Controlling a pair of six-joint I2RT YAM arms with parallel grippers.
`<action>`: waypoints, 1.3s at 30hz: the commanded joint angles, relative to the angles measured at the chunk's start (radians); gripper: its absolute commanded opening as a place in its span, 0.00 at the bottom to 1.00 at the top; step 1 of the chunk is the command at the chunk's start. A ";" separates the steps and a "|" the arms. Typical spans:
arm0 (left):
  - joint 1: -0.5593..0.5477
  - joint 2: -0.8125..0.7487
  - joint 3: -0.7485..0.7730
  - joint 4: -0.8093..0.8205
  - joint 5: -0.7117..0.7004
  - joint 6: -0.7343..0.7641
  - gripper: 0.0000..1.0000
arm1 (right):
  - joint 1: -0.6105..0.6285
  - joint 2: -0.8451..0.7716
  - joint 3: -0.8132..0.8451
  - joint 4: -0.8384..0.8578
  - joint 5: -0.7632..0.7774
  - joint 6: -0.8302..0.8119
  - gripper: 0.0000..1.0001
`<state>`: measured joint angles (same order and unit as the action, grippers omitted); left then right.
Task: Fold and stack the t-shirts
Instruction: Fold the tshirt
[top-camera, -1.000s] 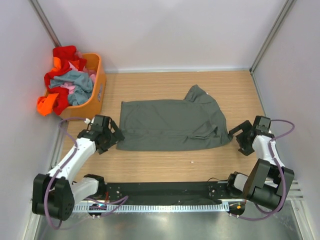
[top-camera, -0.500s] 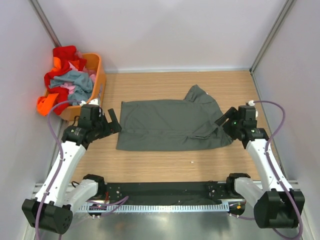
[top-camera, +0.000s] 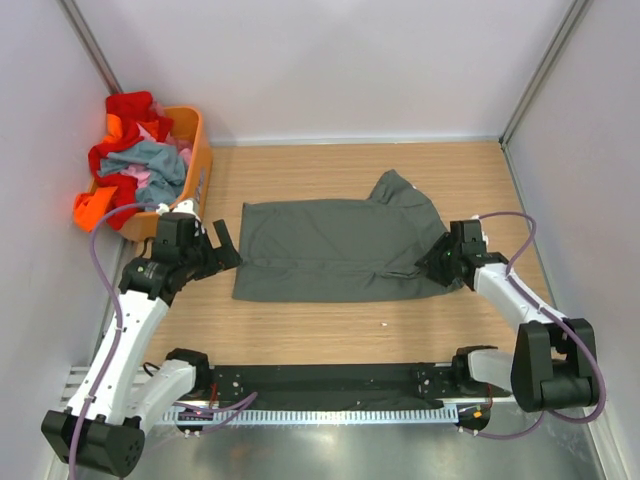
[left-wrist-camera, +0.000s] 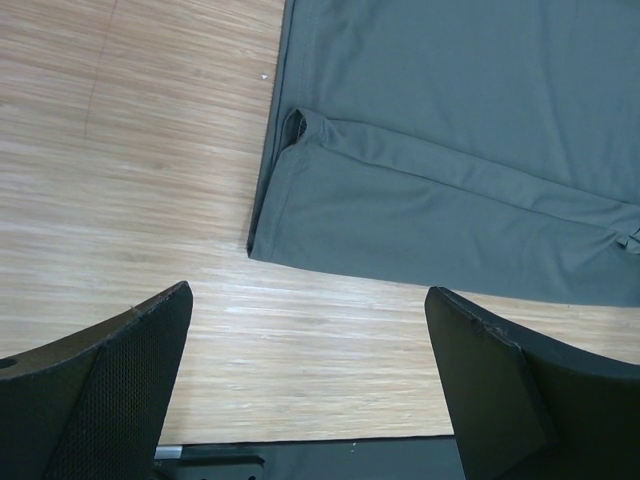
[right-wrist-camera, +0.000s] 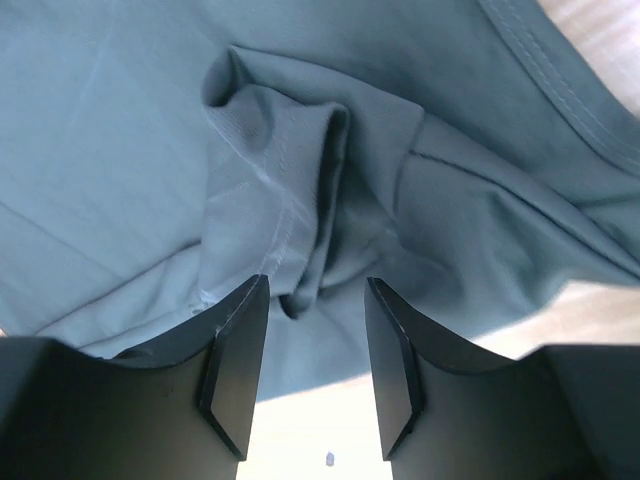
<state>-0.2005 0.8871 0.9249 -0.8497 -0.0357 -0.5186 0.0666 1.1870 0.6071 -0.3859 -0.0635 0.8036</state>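
left gripper (left-wrist-camera: 308, 298) hovers wide open beside the dark grey t-shirt (top-camera: 330, 250); right gripper (right-wrist-camera: 317, 285) straddles its bunched fold, jaws part-open.

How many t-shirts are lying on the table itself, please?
1: the dark grey t-shirt, mid-table. Others are heaped in the orange basket, far left; some may be hidden.

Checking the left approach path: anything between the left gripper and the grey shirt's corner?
Only bare wooden table lies between the left gripper and the dark grey t-shirt; the left wrist view shows it.
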 joint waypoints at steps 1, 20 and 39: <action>0.003 -0.014 -0.003 0.015 -0.009 0.009 1.00 | 0.009 0.028 -0.015 0.123 -0.002 0.011 0.48; 0.004 0.003 -0.006 0.018 0.008 0.009 1.00 | 0.010 0.109 -0.047 0.254 0.007 -0.030 0.34; 0.004 0.009 -0.008 0.020 0.008 0.009 1.00 | 0.036 0.155 0.023 0.257 -0.032 -0.027 0.06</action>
<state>-0.2005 0.8970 0.9173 -0.8494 -0.0353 -0.5186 0.0803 1.3422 0.5644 -0.1417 -0.0895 0.7849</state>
